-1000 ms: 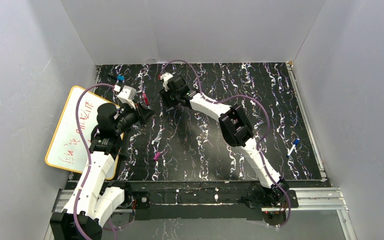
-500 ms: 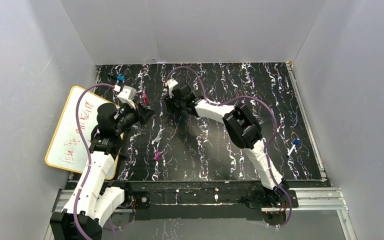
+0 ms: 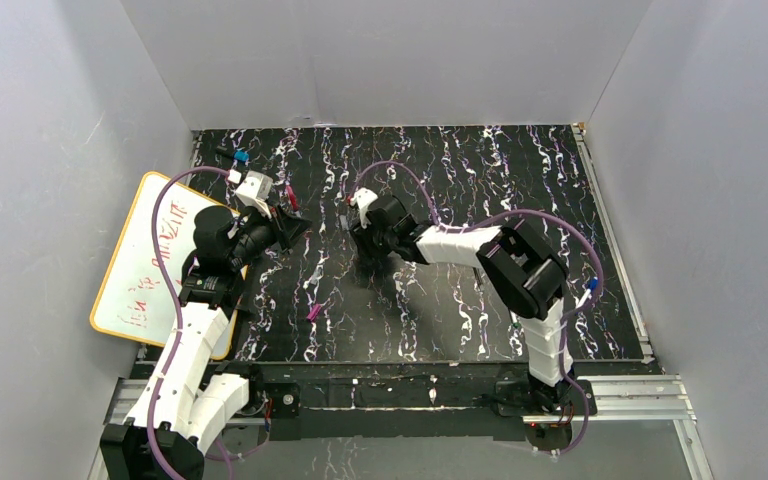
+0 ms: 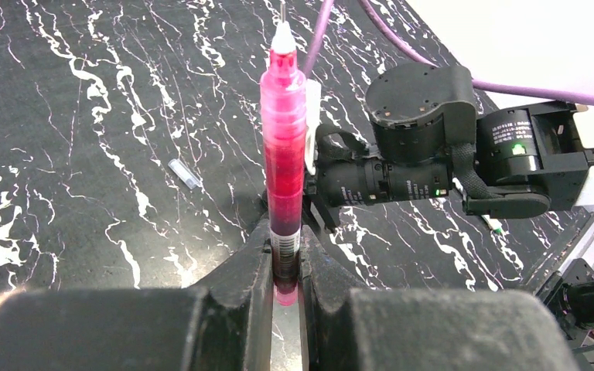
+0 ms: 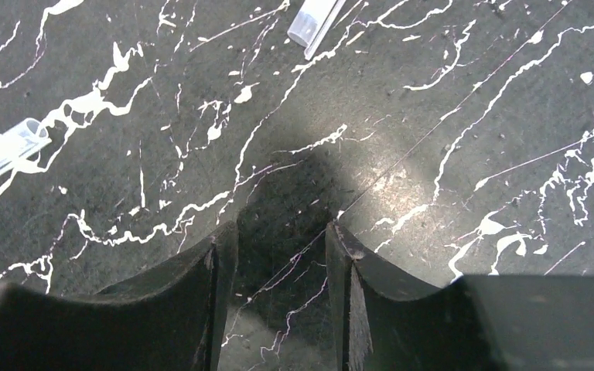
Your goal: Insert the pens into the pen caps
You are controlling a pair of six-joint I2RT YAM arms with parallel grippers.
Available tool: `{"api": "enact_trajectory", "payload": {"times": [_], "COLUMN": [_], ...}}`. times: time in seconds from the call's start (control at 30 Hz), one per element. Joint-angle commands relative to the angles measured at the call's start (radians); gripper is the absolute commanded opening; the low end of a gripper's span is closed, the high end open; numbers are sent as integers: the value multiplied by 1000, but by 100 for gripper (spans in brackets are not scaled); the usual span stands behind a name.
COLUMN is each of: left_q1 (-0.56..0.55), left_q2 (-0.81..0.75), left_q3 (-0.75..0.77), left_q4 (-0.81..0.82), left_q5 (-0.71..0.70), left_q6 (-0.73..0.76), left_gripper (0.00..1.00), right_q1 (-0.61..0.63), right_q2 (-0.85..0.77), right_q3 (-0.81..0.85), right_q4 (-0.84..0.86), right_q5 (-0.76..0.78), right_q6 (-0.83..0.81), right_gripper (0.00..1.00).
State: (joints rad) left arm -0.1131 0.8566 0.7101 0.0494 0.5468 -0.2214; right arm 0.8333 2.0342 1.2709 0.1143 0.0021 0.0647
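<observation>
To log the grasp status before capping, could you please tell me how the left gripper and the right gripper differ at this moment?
The left gripper is shut on a pink pen; the right gripper is open and empty. The left gripper's pen juts forward, tip uncapped; the right gripper faces the black table, a clear cap lying apart from it. Both are dark and two-fingered.
</observation>
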Motion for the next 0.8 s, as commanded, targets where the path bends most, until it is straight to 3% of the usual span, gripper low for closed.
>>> {"api": "enact_trajectory", "payload": {"times": [0.0, 0.2, 0.33, 0.77], "left_q1": [4, 4, 3, 3], "left_q2": [-7, -16, -23, -38], "left_q3": [30, 25, 23, 26], "left_q4": [21, 19, 20, 15], "left_q5": [28, 16, 13, 10], "left_q6": [-4, -1, -1, 4], "left_gripper": [0, 0, 0, 0], "right_q1": [-3, -1, 3, 6], "right_q2": [37, 243, 352, 383], "right_q3": [137, 555, 729, 749], "right_q4": [-111, -314, -410, -470], "right_q5": [24, 45, 81, 161], "right_q6": [54, 163, 194, 175], "right_gripper": [54, 54, 54, 54]}}
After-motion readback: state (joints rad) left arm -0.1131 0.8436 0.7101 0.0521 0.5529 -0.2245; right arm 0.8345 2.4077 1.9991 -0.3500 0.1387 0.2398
